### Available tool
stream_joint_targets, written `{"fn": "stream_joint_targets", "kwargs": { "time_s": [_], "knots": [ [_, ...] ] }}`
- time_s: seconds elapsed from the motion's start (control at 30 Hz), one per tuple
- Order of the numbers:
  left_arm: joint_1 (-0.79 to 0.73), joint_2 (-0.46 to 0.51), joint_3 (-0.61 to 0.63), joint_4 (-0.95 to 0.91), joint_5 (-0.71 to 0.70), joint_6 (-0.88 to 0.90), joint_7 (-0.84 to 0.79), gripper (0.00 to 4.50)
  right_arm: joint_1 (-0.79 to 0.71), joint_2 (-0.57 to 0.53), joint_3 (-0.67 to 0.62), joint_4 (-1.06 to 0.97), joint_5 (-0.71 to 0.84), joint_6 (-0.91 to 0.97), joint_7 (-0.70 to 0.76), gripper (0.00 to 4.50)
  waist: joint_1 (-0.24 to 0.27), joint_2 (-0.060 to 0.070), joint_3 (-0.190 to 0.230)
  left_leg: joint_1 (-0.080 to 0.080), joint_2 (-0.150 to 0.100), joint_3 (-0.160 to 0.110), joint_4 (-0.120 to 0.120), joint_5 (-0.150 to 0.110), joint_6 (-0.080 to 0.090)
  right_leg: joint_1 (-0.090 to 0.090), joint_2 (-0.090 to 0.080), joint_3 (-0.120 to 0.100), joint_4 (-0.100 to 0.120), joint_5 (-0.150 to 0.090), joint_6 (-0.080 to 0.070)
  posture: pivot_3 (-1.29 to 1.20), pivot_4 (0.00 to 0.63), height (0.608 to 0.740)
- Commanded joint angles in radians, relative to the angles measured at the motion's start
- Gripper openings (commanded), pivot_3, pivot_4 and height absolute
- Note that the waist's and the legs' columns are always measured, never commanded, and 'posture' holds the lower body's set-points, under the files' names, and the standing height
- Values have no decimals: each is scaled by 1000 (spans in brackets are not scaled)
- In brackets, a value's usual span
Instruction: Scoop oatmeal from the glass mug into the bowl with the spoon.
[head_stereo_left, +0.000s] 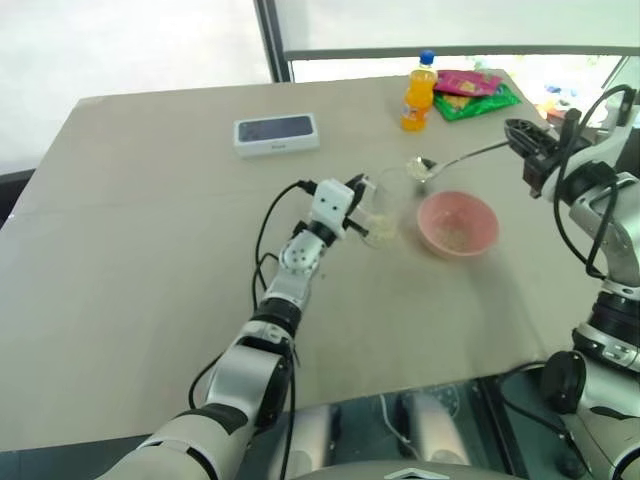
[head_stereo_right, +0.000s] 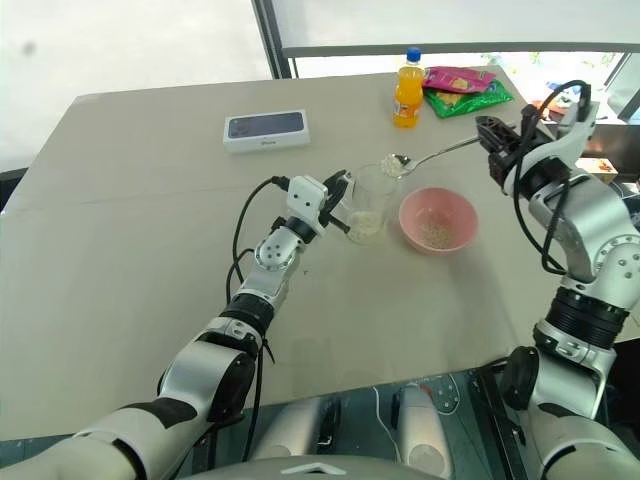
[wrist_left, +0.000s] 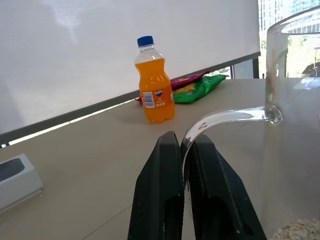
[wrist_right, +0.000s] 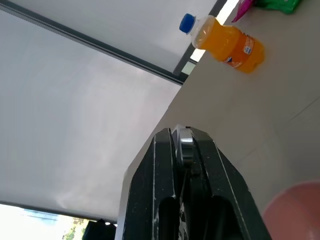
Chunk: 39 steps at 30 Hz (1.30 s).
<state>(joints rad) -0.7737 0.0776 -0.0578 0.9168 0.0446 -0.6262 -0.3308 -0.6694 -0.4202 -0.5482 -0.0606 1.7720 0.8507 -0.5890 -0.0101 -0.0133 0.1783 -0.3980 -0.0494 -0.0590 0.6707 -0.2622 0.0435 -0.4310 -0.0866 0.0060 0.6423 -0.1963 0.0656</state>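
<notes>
**Glass mug pinched, spoon loaded**

Black fingers of the left gripper (wrist_left: 182, 165) clamp the glass mug (head_stereo_right: 368, 208) by its handle. Right gripper (head_stereo_right: 492, 140) squeezes the spoon (head_stereo_right: 430, 155) — oatmeal (head_stereo_right: 390, 160) heaped, head over the mug, beside the bowl (head_stereo_right: 437, 220).

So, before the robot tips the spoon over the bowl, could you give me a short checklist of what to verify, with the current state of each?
1. Right gripper shut on the spoon handle: ok.
2. Spoon head loaded with oatmeal: ok, a small pale heap sits on it.
3. Spoon head over the bowl: not ok, it hangs above the glass mug rim, short of the bowl.
4. Left gripper steadying the mug: ok, its fingers are shut on the handle.
5. Bowl upright with room: ok, only a thin layer of oats inside.
6. Orange bottle clear of the spoon's path: ok, it stands farther back.
</notes>
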Motion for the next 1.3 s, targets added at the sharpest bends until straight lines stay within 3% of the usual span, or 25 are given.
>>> {"fn": "stream_joint_targets", "kwargs": {
  "time_s": [0.03, 0.23, 0.37, 0.67, 0.83, 0.97, 1.13, 1.3],
  "knots": [
    [10, 1, -8, 12, 9, -8, -7, 62, 21, -57, -22, -28, 35, -34, 21, 0, 0, 0, 0, 0, 0, 0, 0, 0, 0, 0, 0, 0, 0, 0, 0, 0, 150, 740],
    [11, 4, 10, 8, -9, 7, -12, 62, 77, -134, -6, -15, 1, -33, 60, 0, 0, 0, 0, 0, 0, 1, 0, 0, 1, 0, 0, 1, 0, 0, 0, 0, 150, 740],
    [13, 10, 18, -1, -15, 13, -6, 62, 101, -202, 62, -28, -130, 3, 163, 0, -1, 0, 0, 0, 0, 1, 0, 0, 1, 0, 0, 1, 0, 0, 0, 0, 150, 740],
    [40, 20, 39, -61, -37, 32, 12, 62, 83, -375, 317, -145, -593, 7, 503, 0, -3, 0, 0, 0, 1, 2, 0, -1, 1, 0, 1, 2, -1, 0, 1, 0, 150, 740],
    [75, 22, 42, -116, -40, 50, 27, 62, 57, -497, 517, -303, -892, -103, 817, 0, -3, 0, 0, 0, 1, 1, 0, -1, 1, 0, 1, 2, -1, 0, 1, 0, 150, 740],
    [94, 19, 42, -154, -44, 59, 28, 62, 56, -548, 582, -324, -1061, -175, 961, 0, 0, 0, 0, 0, 0, 1, 1, -1, 1, 0, 1, 1, -2, 0, 1, 0, 150, 740],
    [101, 15, 42, -173, -41, 70, 37, 62, 34, -468, 489, -258, -1071, -160, 973, 0, 1, -1, 0, 0, 0, 1, 1, -1, 1, 0, 0, 1, -3, 1, 2, 0, 150, 740],
    [105, 13, 44, -182, -35, 79, 47, 62, -139, -242, 299, -183, -839, -35, 791, 0, -2, 0, 0, 0, 0, 1, 1, -1, 1, -1, 0, 2, -2, 1, 2, 0, 150, 740]
  ]
}}
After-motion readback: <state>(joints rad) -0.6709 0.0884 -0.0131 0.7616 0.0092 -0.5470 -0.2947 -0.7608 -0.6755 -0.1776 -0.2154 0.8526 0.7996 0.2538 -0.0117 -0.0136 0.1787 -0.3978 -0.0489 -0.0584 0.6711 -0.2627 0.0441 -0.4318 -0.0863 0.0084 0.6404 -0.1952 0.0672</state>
